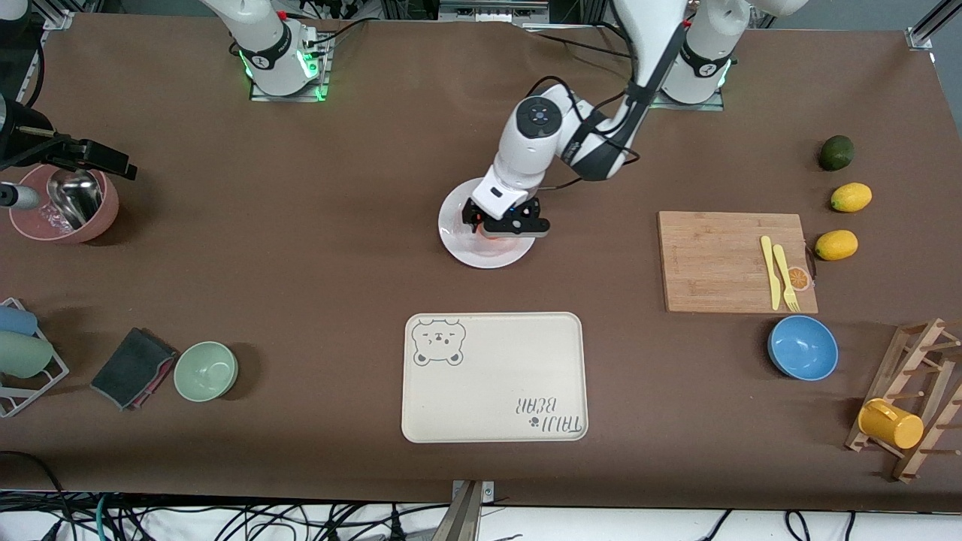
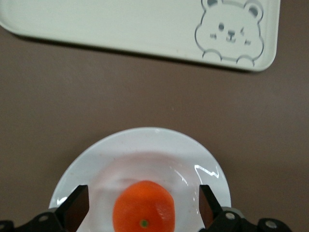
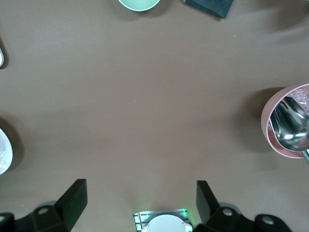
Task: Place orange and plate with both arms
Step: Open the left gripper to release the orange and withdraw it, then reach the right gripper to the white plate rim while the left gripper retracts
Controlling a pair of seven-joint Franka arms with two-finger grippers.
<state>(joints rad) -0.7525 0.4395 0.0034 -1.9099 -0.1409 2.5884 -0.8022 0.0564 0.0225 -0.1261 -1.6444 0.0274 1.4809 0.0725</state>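
At the right arm's end of the table, a pink bowl holds a steel scoop. Nearer the front camera lie a dark cloth and a green bowl. The right gripper waits high over bare table in front of its own base, its fingers spread wide and holding nothing.

At mid-table the plate sits on the brown table, and the orange rests on it, near its centre. The left gripper hangs low over the plate, its fingers apart on either side of the orange with a clear gap on each side, not gripping it. The bear tray lies nearer the front camera than the plate, apart from it.

Toward the left arm's end, a cutting board carries a yellow knife and fork. Two lemons and a lime lie past its end. A blue bowl sits nearer the camera than the board, beside a wooden rack with a yellow cup.
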